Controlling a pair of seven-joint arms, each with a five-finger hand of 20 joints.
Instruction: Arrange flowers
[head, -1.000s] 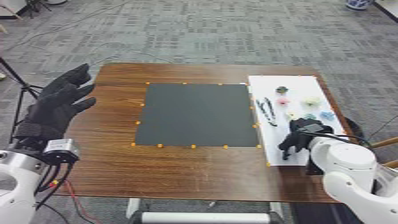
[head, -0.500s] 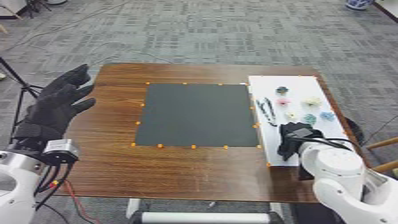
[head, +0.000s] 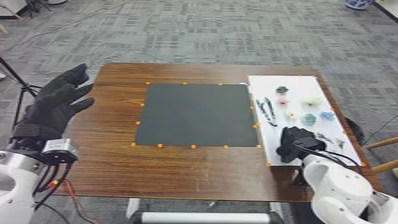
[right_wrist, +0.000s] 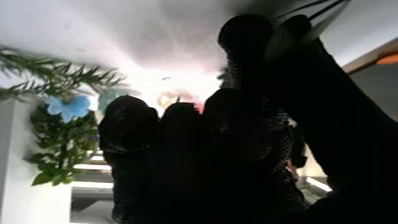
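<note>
right wrist view: 1 blue flower (right_wrist: 68, 107)

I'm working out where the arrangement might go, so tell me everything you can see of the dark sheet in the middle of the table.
The dark sheet is plain, matte and greenish grey, perhaps paper or thin board. Four-sided with straight edges, it lies flat on the brown table. Small orange markers sit along its edges. The white panel lies along its right side. Neither hand touches it.
</note>
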